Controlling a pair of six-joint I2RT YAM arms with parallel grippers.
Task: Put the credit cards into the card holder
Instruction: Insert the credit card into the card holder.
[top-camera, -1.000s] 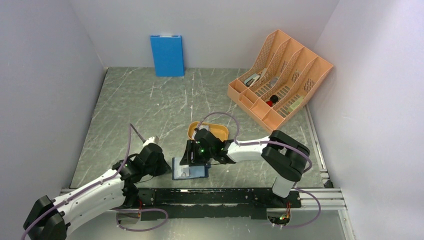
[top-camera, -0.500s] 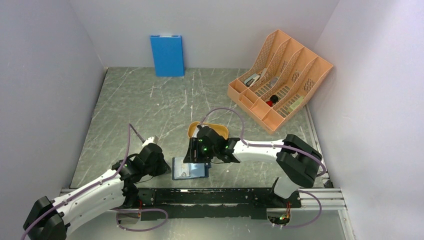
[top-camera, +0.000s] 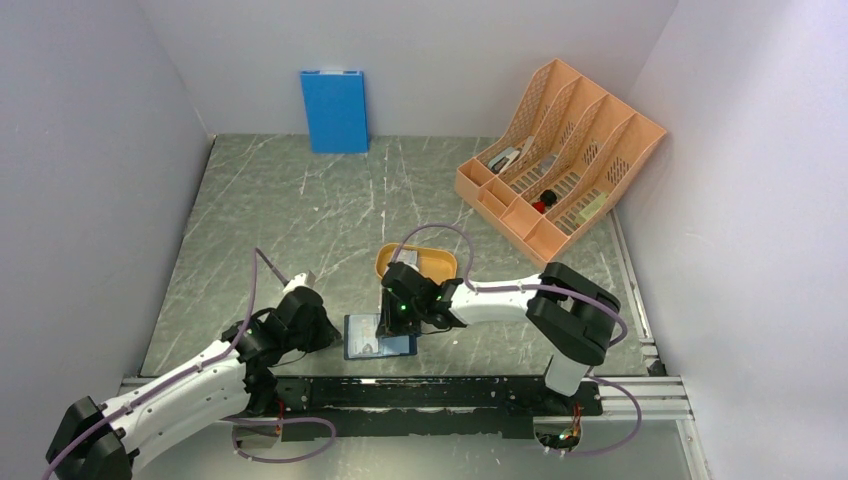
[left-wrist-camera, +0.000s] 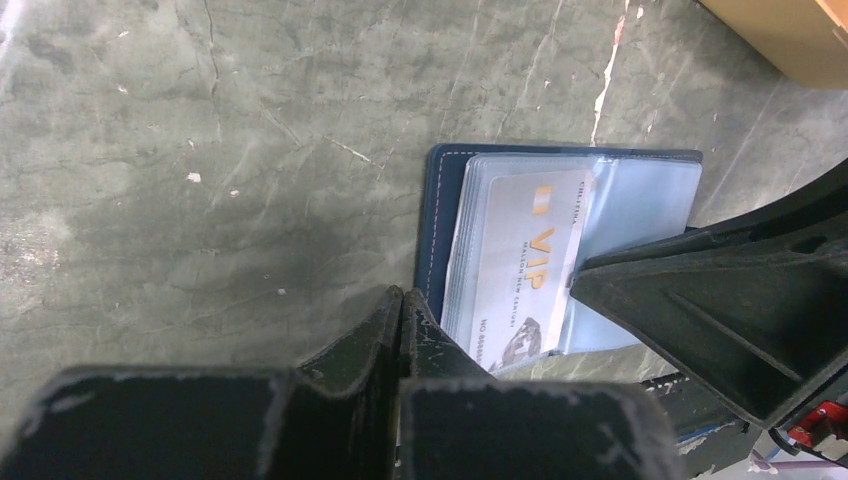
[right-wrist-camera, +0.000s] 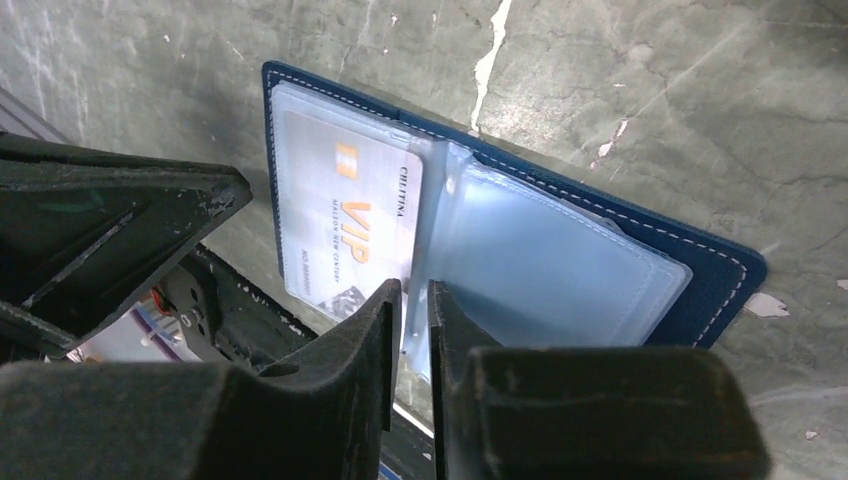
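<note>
The card holder (top-camera: 380, 337), a navy wallet, lies open near the table's front edge, its clear pockets up. A silver card (right-wrist-camera: 345, 230) printed "VIP" sits in its left pocket and also shows in the left wrist view (left-wrist-camera: 520, 260). My left gripper (left-wrist-camera: 401, 295) is shut and empty, its tip at the wallet's left edge (left-wrist-camera: 440, 200); from above it is left of the wallet (top-camera: 335, 335). My right gripper (right-wrist-camera: 415, 300) is over the wallet's middle (top-camera: 392, 325), jaws a narrow gap apart with the edge of a clear pocket leaf (right-wrist-camera: 540, 270) between them.
A shallow orange tray (top-camera: 416, 262) stands just behind the wallet. An orange file rack (top-camera: 560, 160) is at the back right. A blue panel (top-camera: 334, 110) leans on the back wall. The black rail (top-camera: 440, 392) runs along the front edge, close to the wallet.
My right gripper has shifted slightly toward the near side over the wallet, and its elbow swung out and back. The left arm has barely moved.
</note>
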